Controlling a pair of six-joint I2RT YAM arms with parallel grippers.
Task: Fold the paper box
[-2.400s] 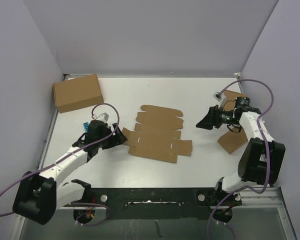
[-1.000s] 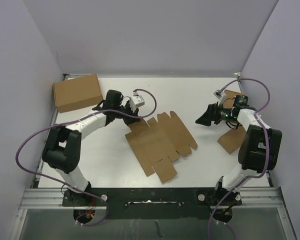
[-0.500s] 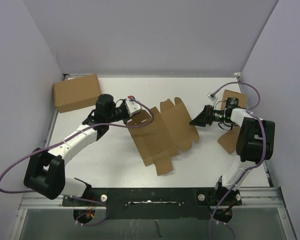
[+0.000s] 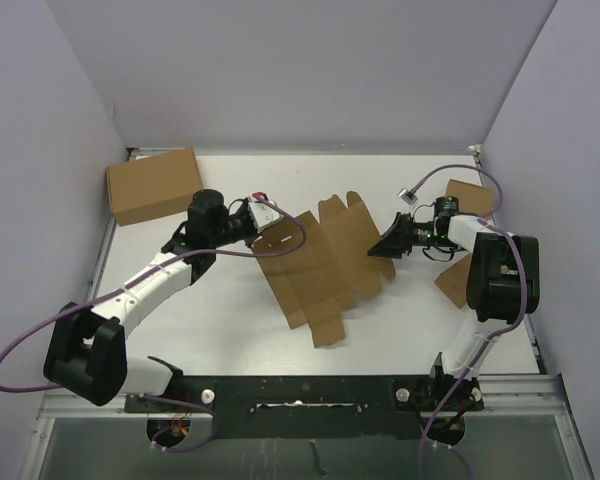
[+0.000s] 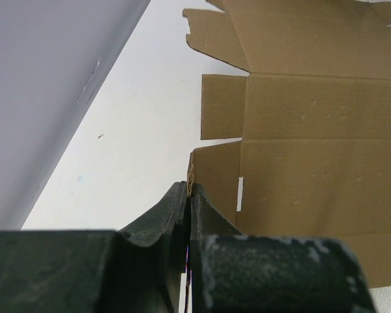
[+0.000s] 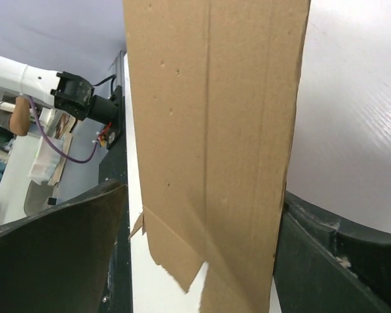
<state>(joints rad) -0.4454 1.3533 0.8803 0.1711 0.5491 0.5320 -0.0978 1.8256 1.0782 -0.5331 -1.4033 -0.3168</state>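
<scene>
The paper box (image 4: 320,265) is a flat brown die-cut sheet in the middle of the table, its far side raised. My left gripper (image 4: 263,232) is shut on a small flap at the sheet's far left corner. In the left wrist view the fingertips (image 5: 190,190) pinch that flap's edge, and the paper box (image 5: 313,130) spreads out to the right. My right gripper (image 4: 385,246) is at the sheet's right edge and stands open. In the right wrist view the paper box (image 6: 208,117) stands between the wide-apart fingers (image 6: 342,261) of the right gripper (image 6: 199,261). It lies against the right finger only.
A larger closed brown carton (image 4: 155,185) sits at the back left corner. Two smaller brown boxes (image 4: 468,195) (image 4: 463,282) lie by the right arm. Walls close in the table on three sides, and a black rail (image 4: 300,390) runs along the near edge.
The left arm has swung the sheet round and lifted its far side. My right gripper has moved left onto the sheet's right edge, and its jaws have widened a little.
</scene>
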